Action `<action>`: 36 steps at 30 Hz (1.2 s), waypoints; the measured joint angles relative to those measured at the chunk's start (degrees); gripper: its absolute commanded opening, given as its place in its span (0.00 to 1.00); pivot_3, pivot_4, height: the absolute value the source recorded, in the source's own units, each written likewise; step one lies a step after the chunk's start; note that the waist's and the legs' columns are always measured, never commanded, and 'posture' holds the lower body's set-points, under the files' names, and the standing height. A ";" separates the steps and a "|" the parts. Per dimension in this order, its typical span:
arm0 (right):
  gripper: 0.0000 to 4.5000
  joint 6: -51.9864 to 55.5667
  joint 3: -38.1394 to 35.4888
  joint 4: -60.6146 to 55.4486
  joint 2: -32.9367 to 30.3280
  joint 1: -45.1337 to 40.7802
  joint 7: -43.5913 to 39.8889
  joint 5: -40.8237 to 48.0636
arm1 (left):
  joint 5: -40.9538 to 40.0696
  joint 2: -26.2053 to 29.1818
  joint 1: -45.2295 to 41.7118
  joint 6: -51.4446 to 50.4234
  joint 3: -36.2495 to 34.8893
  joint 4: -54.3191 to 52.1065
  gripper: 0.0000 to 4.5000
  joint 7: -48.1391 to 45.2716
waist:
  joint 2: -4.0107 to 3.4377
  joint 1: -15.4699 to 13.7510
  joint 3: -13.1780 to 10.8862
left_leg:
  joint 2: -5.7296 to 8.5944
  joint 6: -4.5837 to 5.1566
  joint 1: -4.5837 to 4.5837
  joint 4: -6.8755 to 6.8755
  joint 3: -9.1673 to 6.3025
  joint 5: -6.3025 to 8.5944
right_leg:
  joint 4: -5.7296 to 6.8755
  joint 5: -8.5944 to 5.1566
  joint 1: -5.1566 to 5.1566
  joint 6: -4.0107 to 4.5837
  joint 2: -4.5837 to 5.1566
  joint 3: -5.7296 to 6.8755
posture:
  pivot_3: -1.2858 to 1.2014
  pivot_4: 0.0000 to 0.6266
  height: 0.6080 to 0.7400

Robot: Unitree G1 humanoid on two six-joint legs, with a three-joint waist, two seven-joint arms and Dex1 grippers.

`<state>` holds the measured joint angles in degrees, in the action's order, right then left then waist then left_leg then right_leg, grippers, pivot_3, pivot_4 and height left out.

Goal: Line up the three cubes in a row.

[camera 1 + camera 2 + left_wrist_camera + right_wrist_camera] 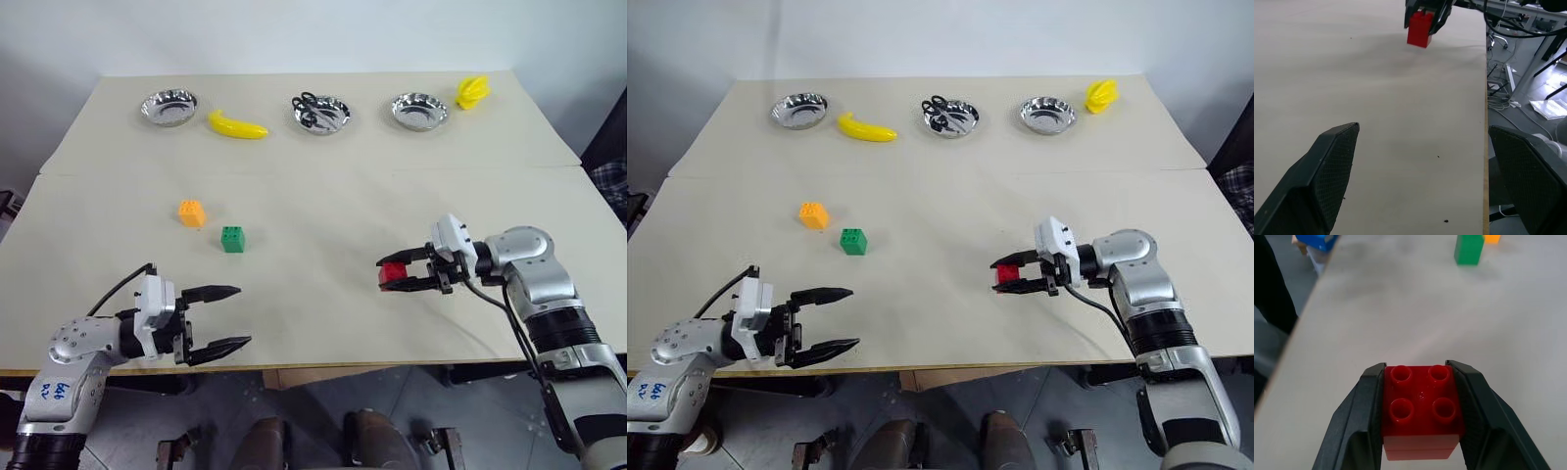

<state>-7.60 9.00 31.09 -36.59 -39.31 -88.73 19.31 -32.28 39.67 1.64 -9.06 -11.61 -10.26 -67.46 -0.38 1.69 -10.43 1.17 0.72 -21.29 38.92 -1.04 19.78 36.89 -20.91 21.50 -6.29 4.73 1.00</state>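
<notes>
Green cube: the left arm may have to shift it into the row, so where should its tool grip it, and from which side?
Grip the green cube across two opposite flat side walls, coming from above with the open left tool. It sits upright, studs up, apart from the orange cube.

A wide stretch of bare table (313,211) is lying open across the middle of the frame, between the green cube (232,239) and orange cube (192,212) at centre left and the right gripper (384,274) at centre right, which is clamping the red cube (393,273). Bowls (320,114) and a banana (237,125) are crowding the top edge.
</notes>
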 measured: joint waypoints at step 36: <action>0.99 -9.27 7.62 10.59 -4.13 -8.71 -0.23 11.24 | -1.09 1.81 3.26 -2.71 -5.50 -3.88 1.00 4.87 | -0.02 -0.10 -0.01 | -0.03 -0.02 -0.01 0.04 -0.04 0.01 | 0.00 0.00 -0.01 0.00 0.02 0.06 | 0.52 0.24 1.00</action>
<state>-16.87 16.62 41.68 -40.72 -48.02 -88.96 30.56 -33.37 41.48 4.90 -11.77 -17.11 -14.14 -62.59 -0.39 1.60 -10.44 1.14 0.70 -21.31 38.96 -1.07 19.80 36.89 -20.91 21.50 -6.29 4.76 1.07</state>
